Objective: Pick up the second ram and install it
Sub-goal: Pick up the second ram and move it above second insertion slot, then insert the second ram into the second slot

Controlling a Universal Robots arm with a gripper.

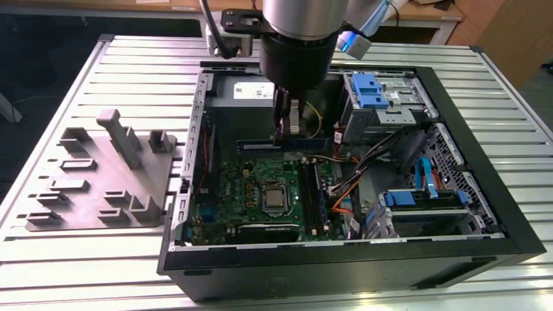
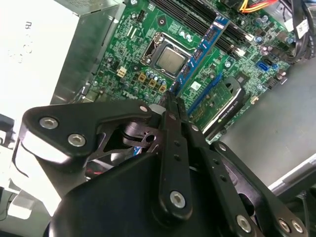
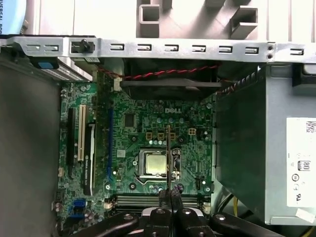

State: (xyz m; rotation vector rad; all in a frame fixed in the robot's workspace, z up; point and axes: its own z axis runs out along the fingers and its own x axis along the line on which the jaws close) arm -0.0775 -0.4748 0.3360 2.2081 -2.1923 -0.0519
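Jaws are clamped shut on the second ram [image 1: 259,145], holding it inside the open computer case [image 1: 509,214] above the green motherboard [image 1: 250,188]. In the exterior view the fingers cover the stick's middle and the arm's body hides their upper part. In the first wrist view the stick [image 3: 169,148] is edge-on, a thin line over the processor socket [image 3: 154,163], crosswise to the black slots [image 3: 143,200]. In the second wrist view its gripped end [image 2: 198,55] is hidden. It does not touch the board.
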